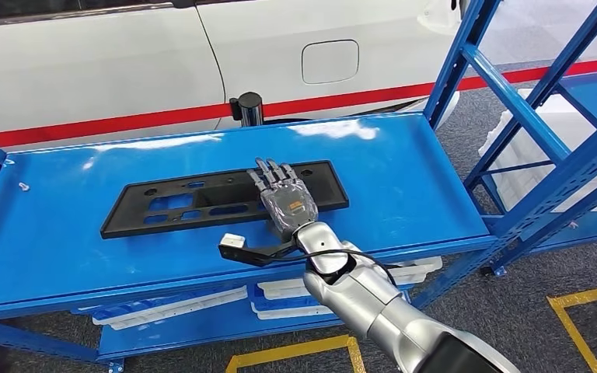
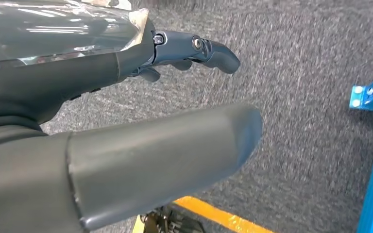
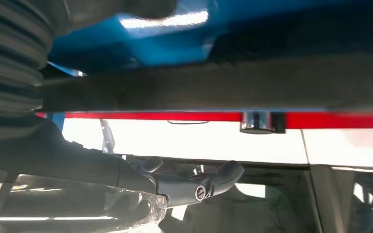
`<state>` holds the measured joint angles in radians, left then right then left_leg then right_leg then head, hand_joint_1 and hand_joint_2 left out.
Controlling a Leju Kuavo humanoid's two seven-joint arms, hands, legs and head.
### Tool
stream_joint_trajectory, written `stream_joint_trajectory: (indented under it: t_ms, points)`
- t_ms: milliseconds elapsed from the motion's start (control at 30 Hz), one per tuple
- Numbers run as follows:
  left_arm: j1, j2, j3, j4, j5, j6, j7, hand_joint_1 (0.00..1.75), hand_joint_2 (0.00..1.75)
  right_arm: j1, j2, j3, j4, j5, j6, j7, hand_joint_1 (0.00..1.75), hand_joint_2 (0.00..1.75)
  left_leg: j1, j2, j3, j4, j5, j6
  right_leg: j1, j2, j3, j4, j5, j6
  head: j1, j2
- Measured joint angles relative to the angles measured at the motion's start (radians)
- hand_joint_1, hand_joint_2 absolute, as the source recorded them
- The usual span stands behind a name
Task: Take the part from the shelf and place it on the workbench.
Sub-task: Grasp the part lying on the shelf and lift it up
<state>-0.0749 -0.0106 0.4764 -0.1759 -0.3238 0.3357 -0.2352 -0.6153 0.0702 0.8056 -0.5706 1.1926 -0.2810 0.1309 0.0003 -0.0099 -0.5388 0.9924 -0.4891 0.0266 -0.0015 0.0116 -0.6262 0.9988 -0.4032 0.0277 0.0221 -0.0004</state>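
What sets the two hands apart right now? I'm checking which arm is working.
The right hand reaches out flat over the black part on the blue shelf; the left hand hangs above grey carpet, away from the part. The right hand's fingers are stretched; the left hand's fingers curl slightly. Neither grips anything.

A blue metal shelf stands in front of a white car, its top board glossy. A long black part lies flat on that board, near its middle, running left to right. A small white fastener sits near the far left edge. On the lower level, white trays lie side by side. The shelf stands on grey carpeted floor.
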Motion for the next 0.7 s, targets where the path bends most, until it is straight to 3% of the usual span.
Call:
stream_joint_trajectory:
  t_ms: [333, 700]
  points:
    - [0.003, -0.013, -0.005, 0.012, -0.009, 0.080, -0.228, 0.00, 0.00, -0.003, -0.022, -0.014, 0.048, 0.005, -0.102, 0.008, 1.75, 1.75, 0.000, 0.000, 0.000, 0.000, 0.000, 0.000, 0.000, 0.000, 0.000, 0.000, 0.000, 0.000, 0.000, 0.000]
    - [0.002, -0.022, -0.005, 0.018, -0.003, 0.070, -0.243, 0.00, 0.00, -0.004, -0.044, -0.057, 0.048, -0.008, -0.114, -0.003, 1.75, 1.75, 0.000, 0.000, 0.001, 0.000, 0.000, 0.000, 0.000, 0.000, 0.001, 0.000, 0.000, 0.000, 0.000, 0.000]
